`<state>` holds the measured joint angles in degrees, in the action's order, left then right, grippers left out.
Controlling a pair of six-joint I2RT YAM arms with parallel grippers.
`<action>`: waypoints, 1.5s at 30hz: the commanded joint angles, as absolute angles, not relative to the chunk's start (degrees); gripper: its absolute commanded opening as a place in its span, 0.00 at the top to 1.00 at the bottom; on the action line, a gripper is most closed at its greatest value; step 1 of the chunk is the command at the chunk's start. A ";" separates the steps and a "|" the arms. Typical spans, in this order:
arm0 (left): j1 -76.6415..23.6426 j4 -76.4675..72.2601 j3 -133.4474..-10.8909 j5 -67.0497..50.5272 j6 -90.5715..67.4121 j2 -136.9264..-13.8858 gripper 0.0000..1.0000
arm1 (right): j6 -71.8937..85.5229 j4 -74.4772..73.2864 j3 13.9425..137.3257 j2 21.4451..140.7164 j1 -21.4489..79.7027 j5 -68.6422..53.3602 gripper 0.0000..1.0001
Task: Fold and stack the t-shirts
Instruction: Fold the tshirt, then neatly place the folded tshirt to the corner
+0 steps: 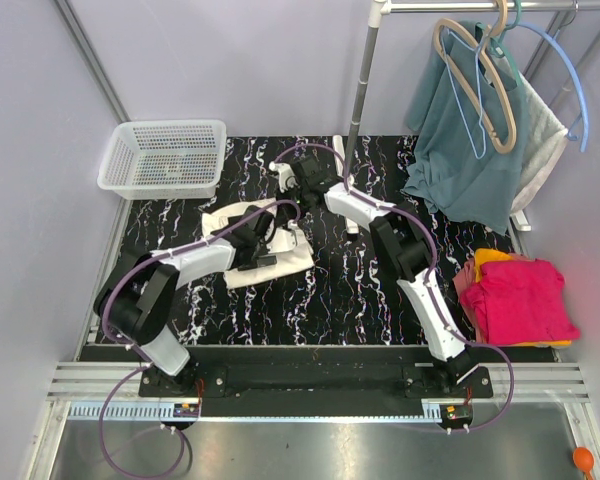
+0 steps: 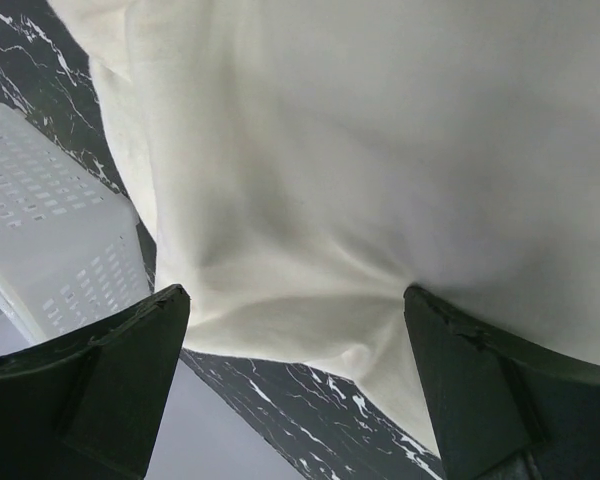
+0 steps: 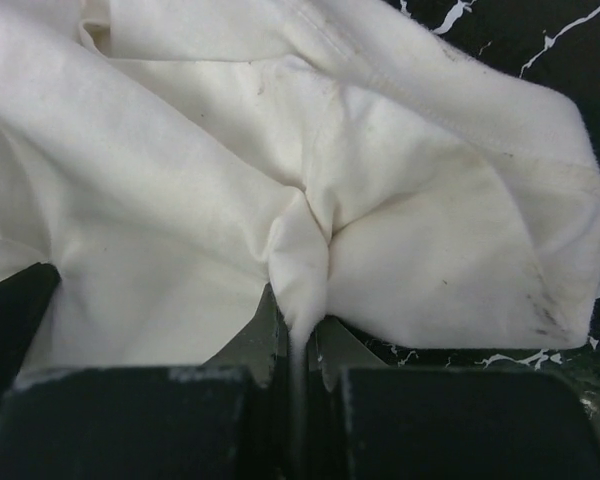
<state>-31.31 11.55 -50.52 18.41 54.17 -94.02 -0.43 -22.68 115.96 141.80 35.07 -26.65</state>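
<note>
Right gripper clenching pinched ridge of cream t-shirt, lying bunched left of centre on marble table. Left gripper poised at same cloth, jaws spread wide, grasping nothing. Advice: lifting slowly, checking only one layer caught, left taking opposite hem before spreading.

free: table near-centre | far: basket, rack pole, teal garment | right: pink t-shirts

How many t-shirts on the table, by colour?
cream t-shirt: 1
pink t-shirt: 1
orange t-shirt: 1
Total: 3, as far as the folded pile shows.
</note>
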 commanded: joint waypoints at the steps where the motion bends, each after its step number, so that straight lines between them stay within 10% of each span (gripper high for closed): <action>1: -30.85 14.59 -53.96 15.91 51.51 -87.37 0.05 | -2.46 -27.07 112.86 136.25 36.30 -24.45 1.00; 45: -21.18 10.46 -59.85 15.03 44.47 -80.77 0.02 | -15.82 -61.70 70.95 69.80 22.86 21.53 1.00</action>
<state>-20.95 12.45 -60.27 16.47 45.87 -82.50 -13.39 -58.30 73.10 74.24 26.15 14.46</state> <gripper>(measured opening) 0.980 0.049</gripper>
